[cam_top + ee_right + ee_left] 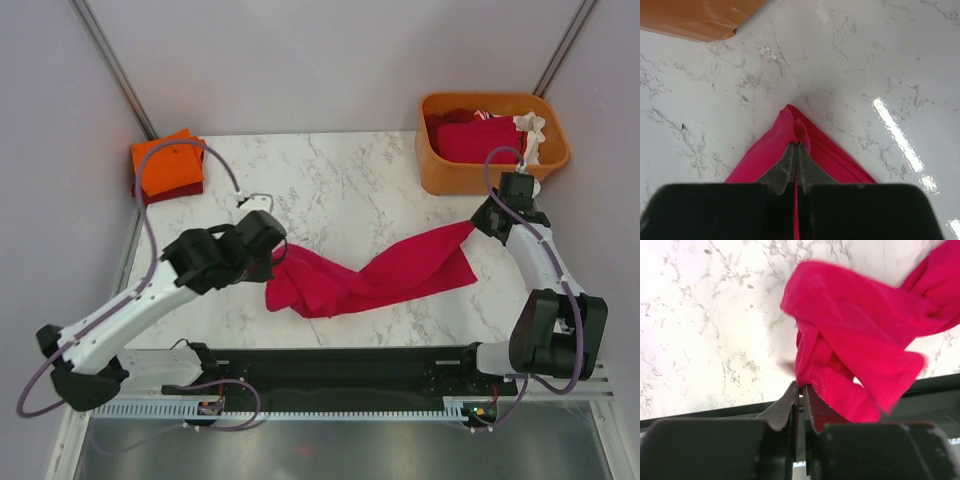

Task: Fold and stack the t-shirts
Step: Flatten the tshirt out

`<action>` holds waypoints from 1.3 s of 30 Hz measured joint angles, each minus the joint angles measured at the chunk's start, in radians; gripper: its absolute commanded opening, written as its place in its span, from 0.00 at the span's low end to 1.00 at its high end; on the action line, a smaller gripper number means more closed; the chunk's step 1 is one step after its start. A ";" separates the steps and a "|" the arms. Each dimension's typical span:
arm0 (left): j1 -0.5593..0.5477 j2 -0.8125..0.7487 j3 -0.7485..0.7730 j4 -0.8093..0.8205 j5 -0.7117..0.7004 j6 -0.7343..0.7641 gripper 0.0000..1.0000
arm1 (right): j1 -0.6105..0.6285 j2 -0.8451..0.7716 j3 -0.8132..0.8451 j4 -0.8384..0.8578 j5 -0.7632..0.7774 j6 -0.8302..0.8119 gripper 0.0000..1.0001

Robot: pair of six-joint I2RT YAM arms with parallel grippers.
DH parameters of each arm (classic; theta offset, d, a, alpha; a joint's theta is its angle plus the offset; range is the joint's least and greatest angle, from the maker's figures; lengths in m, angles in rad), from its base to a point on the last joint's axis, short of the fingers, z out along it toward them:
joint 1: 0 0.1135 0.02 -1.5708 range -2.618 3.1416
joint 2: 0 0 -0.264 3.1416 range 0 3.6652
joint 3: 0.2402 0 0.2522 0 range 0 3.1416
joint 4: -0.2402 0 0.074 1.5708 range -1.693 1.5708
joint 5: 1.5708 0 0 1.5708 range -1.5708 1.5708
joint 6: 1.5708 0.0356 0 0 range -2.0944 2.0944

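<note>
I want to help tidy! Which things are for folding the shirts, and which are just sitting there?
For the job: crimson-pink t-shirt, pinched by the left gripper and right gripper; folded orange t-shirt; dark red t-shirt and white cloth inside the orange tub.

Just sitting there: the orange tub itself; marble table.

White marble table [340, 170], orange plastic tub [450, 178] at far right — black rail [340, 362] along near edge
</note>
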 measured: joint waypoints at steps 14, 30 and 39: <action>0.095 -0.240 -0.335 -0.112 0.050 -0.114 0.82 | -0.015 0.002 0.000 0.007 -0.037 0.000 0.00; -0.056 0.130 -0.391 0.321 0.132 -0.063 0.84 | -0.015 -0.003 -0.003 0.015 -0.079 0.000 0.00; -0.061 0.253 -0.394 0.422 0.151 -0.027 0.74 | -0.014 -0.003 -0.019 0.020 -0.088 -0.001 0.00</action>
